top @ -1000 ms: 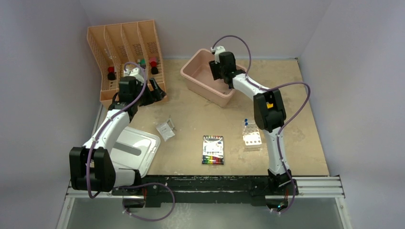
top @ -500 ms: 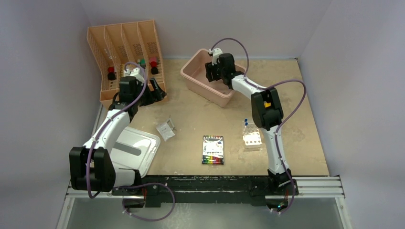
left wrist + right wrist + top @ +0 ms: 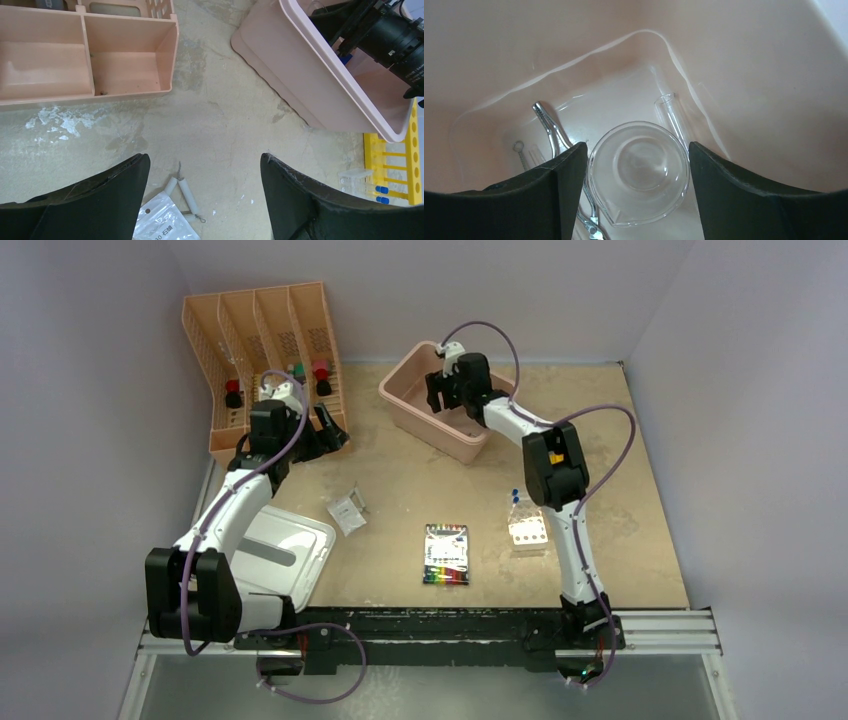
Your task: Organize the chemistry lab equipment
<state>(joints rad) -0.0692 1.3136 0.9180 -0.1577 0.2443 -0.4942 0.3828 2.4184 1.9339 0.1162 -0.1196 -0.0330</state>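
Note:
My right gripper [image 3: 438, 393] reaches down into the pink bin [image 3: 412, 420]. In the right wrist view it is open [image 3: 638, 146], its jaws on either side of a clear glass beaker [image 3: 639, 172] on the bin floor. Metal tongs [image 3: 550, 129] lie left of the beaker, a glass tube [image 3: 672, 117] right of it, and a thin wire brush handle [image 3: 520, 154] at far left. My left gripper [image 3: 328, 430] is open and empty [image 3: 205, 156] beside the orange organizer [image 3: 262, 335]. A small clear packet [image 3: 161, 223] and a white clay triangle [image 3: 186, 192] lie below it.
A tube rack [image 3: 527, 528] with blue-capped tubes [image 3: 515, 496] stands at centre right; it shows as yellow in the left wrist view [image 3: 413, 150]. A coloured flat box [image 3: 447, 553] lies in the middle. A white lid [image 3: 290, 550] lies front left. The organizer holds small bottles [image 3: 322, 373].
My right gripper has moved a little to the left inside the pink bin. The left arm has not moved.

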